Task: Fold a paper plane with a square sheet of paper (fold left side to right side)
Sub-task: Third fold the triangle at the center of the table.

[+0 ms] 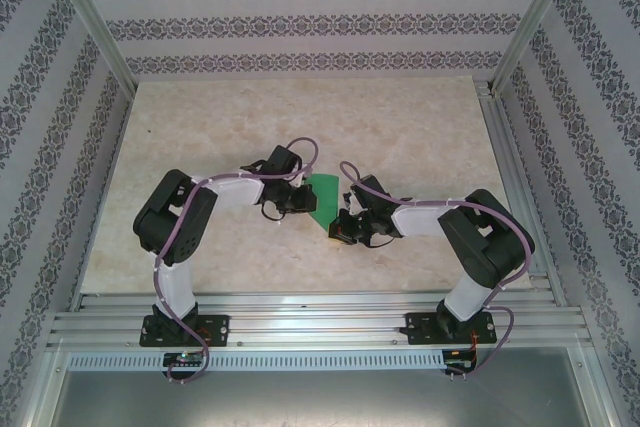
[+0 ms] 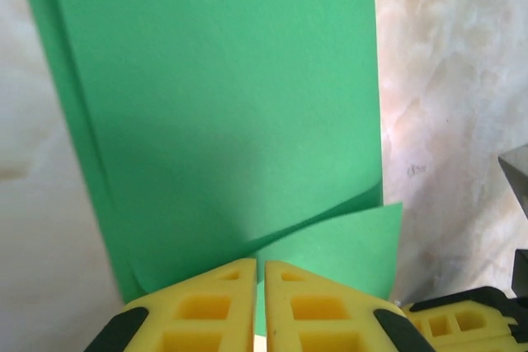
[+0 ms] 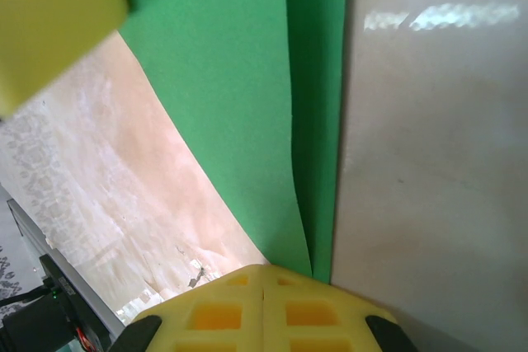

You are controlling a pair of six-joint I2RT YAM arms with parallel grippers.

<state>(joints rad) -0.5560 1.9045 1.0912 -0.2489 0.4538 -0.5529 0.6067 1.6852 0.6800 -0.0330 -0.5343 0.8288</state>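
Paper sheet [image 1: 322, 197], one, end effectors [image 2: 260, 274] [image 3: 262, 274], two

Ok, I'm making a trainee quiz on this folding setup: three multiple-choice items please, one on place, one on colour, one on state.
1. Where is the thin bright-green paper sheet on the beige marble-look table? A) far left corner B) mid-table, between the left tool and right tool C) on the near rail
2. Colour of the tools' fingers? A) yellow B) blue C) red
3. The sheet's state? A) crumpled ball B) torn in two C) folded, layers overlapping

B: overhead it sits between both arms.
A: both wrist views show yellow.
C: a second layer's edge shows in both wrist views.
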